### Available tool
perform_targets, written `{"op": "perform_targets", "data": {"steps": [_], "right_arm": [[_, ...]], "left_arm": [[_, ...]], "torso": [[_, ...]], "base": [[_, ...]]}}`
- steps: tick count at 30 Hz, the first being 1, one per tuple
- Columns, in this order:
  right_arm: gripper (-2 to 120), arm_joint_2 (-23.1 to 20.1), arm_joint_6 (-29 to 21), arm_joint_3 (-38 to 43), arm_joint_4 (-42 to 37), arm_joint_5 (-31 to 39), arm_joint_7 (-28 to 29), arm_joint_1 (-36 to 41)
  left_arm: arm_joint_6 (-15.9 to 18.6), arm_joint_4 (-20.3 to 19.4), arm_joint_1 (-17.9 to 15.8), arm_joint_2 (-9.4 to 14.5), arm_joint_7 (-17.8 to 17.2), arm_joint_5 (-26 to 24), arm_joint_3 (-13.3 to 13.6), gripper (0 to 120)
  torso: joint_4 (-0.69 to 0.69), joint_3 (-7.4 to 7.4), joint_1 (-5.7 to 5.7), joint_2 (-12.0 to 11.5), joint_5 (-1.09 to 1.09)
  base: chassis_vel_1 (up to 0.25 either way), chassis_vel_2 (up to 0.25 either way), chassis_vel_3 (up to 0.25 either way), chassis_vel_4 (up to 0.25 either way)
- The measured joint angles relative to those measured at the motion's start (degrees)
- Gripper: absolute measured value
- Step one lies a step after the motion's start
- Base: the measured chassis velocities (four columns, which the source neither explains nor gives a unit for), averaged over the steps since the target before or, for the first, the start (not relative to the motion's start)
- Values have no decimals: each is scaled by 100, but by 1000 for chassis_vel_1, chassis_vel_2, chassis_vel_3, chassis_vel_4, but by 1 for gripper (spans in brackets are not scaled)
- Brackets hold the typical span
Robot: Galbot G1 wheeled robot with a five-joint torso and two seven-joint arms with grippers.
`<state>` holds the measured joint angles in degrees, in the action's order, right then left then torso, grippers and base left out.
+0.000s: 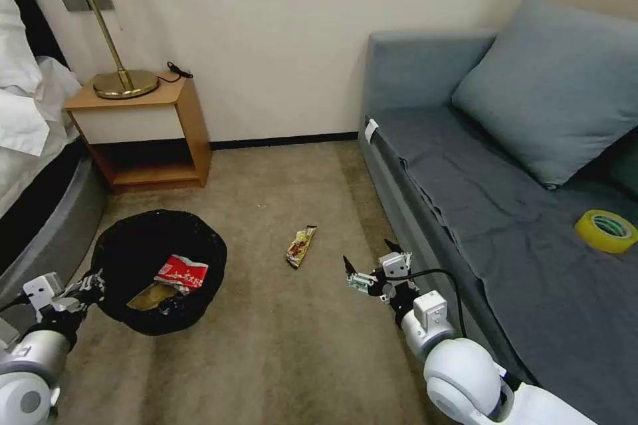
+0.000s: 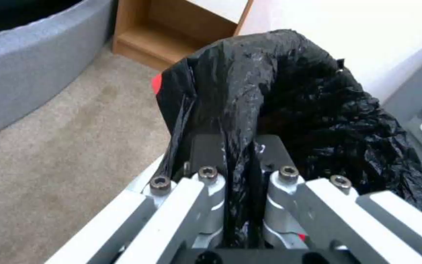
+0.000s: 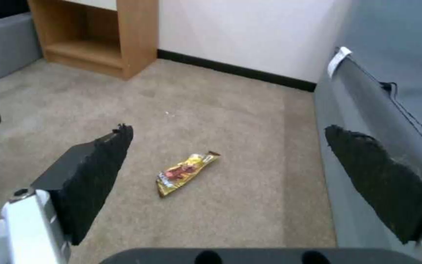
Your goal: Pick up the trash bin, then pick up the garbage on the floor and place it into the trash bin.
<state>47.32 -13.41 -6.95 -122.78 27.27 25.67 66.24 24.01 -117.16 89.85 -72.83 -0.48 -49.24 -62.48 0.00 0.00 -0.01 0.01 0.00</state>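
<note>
Bin duty, mid-round: your left gripper (image 1: 90,285), at the lower left of the head view, is clamped tight on the rim of the trash bin (image 1: 159,269), the black liner pinched between its closed fingers (image 2: 206,154) in the left wrist view. You hold the bin by that near edge, mouth tipped up and open toward the middle of the carpet, which by my reading keeps it ready to take whatever the other arm brings over.

Inside the bin, a crushed red-and-white carton (image 1: 182,272) lies on top, with a crumpled brown paper bag (image 1: 151,295) just beneath and beside it. Whether anything else sits deeper in the liner cannot be told.

One piece is on the floor: the gold-brown snack wrapper (image 1: 301,246), flat on the carpet at centre frame, between the bin and the grey sofa (image 1: 478,199), apart from both.

Your right gripper (image 1: 371,264) hangs at lower centre-right, close by the sofa's front edge, spread wide and holding nothing. In the right wrist view the wrapper (image 3: 187,173) sits squarely between its two dark pads (image 3: 99,165), so the gripper looks lined up on that piece.

A yellow tape roll (image 1: 606,231) rests on the sofa seat at the right edge, no part of the job.
</note>
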Motion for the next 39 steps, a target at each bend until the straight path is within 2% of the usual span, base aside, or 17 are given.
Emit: {"op": "perform_targets", "data": {"steps": [12,27,39], "right_arm": [[100,-22,39,-19,-5,1,-175,-48],[100,13,85,-139,49,16,-254,-148],[100,8,86,-232,73,54,-259,-237]], "left_arm": [[-27,3,56,-60,15,-21,-91,5],[-29,-31,57,-130,10,-2,-67,5],[-128,94,70,-132,3,196,-282,5]], "torso": [[0,0,0,0,0],[0,0,0,0,0],[0,0,0,-1,0]], "base": [[0,0,0,0],[0,0,0,0],[-41,39,43,-35]]}}
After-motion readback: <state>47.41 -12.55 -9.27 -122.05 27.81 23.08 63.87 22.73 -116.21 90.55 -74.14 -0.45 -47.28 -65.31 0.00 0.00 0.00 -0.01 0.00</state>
